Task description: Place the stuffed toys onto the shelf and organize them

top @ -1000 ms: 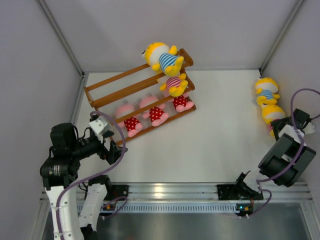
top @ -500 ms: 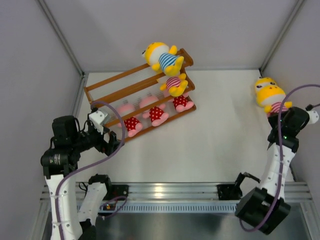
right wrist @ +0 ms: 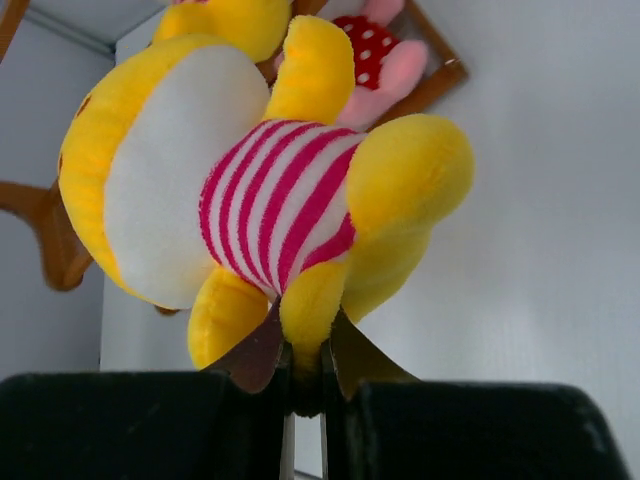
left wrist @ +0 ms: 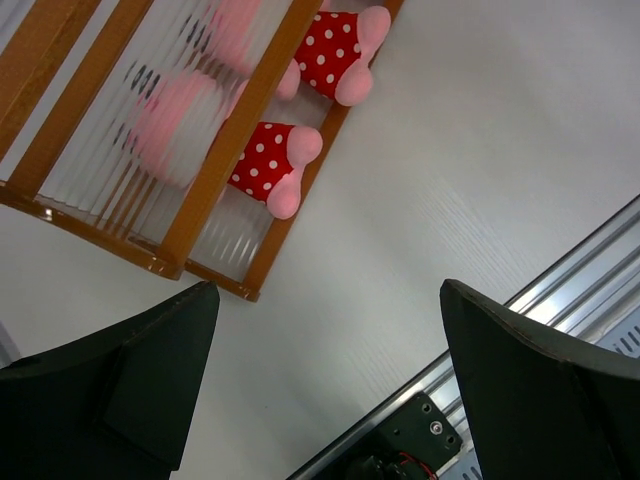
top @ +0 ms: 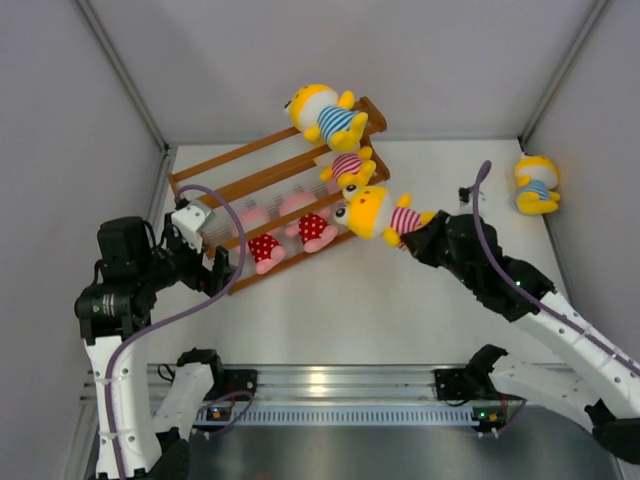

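Got the right jaws pinched shut on one yellow limb of a yellow toy in a pink-white striped shirt (right wrist: 270, 190), with the plush sticking out straight ahead of them, up off the table (top: 400, 310). Just past that toy, seeing the right end of the shelf (top: 222, 160). Got the left jaws spread wide, gripping nothing, with the shelf's near corner ahead of them and a bit to their left, not touching. Counting three pink toys in red dotted outfits (top: 313, 228) on the bottom tier, legs poking out over the front bar. Also spotting another pink-striped yellow toy (top: 348, 168) on the middle tier, a blue-striped yellow one (top: 325, 115) up top, and one more blue-striped yellow toy (top: 535, 185) lying on the table well off to the side of the right jaws.
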### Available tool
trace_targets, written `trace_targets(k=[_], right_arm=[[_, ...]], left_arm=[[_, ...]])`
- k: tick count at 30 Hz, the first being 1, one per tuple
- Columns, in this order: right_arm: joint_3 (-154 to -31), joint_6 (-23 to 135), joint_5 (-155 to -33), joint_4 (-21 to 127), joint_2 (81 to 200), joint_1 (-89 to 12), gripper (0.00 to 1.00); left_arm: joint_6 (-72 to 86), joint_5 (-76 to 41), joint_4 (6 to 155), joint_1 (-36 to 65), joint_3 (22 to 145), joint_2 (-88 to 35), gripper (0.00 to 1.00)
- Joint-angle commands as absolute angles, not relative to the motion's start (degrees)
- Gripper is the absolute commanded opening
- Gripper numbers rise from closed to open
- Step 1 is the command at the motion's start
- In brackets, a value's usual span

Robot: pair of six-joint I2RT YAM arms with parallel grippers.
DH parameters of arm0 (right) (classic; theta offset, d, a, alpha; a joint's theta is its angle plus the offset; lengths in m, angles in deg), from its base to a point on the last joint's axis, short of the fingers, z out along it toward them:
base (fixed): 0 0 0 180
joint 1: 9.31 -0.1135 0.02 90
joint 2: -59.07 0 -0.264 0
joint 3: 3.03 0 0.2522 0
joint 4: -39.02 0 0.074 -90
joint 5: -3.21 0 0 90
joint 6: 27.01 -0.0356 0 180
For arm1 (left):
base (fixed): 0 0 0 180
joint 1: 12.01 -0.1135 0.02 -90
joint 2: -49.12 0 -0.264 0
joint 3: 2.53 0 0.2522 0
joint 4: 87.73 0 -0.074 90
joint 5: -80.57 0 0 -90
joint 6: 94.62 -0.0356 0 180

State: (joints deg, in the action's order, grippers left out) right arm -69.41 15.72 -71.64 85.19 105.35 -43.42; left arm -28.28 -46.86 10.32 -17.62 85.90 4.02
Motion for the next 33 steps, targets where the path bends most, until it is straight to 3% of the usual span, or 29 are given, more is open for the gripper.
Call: trace_targets(k=[1, 4, 8, 16, 27, 33], right_arm=[[-75.4, 7.9, -58.16, 83.21, 110.56, -59.52, 0.0], [-76.82, 4.21, -55.77, 77.59, 117.59, -68.17, 0.0], [-76.99, -1.86, -54.46, 64.67, 126.89, -70.92, 0.0], [-90.25, -8.82, -46.11, 65.26, 142.73, -72.07, 0.0], [-106.43, -16.11, -45.75, 66.5, 161.37, -72.33, 0.0], [-109.86, -18.57, -45.75, 63.86, 166.12, -72.42, 0.13]], left_arm=[[-26.94, -41.78, 10.74, -17.99, 87.96, 4.91, 0.98], [-26.94, -39.58, 10.66, -17.99, 87.87, 5.53, 0.98], [-26.85, -38.69, 10.74, -18.08, 87.87, 6.31, 0.98], [-27.29, -37.37, 10.66, -17.99, 87.69, 7.28, 0.98], [-27.91, -36.76, 10.74, -17.99, 87.34, 7.46, 0.98], [-28.0, -37.46, 10.74, -17.99, 87.08, 7.28, 0.98]])
